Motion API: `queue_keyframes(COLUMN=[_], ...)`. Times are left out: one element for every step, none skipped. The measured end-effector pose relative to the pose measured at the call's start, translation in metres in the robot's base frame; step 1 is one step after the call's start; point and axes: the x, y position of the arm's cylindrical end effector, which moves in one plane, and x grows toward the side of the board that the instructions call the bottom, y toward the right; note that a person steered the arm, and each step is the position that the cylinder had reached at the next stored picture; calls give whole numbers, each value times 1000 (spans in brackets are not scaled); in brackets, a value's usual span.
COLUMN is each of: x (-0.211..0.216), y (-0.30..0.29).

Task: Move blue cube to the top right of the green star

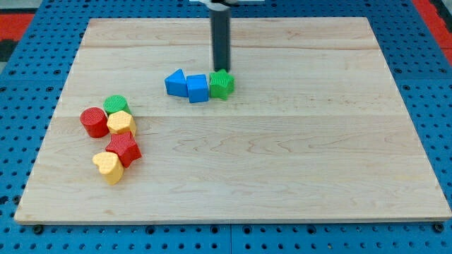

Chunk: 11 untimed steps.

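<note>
A blue triangular block [175, 82] lies a little to 11 o'clock of the wooden board's [296, 155] middle. Well apart, toward 9 o'clock, a cluster sits: a green cylinder [116, 105], a red cylinder [93, 121] at its 8 o'clock, and a yellow hexagonal block [121, 123] touching both. At its 6 o'clock lie a red star [125, 149] and a yellow heart [107, 166].
</note>
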Motion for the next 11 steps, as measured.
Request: queue_keyframes(x=[17,33,88,123,130,103,64,30,19,36,63], y=[9,24,47,63,23,-71,-103,-73,-83,-84,-86])
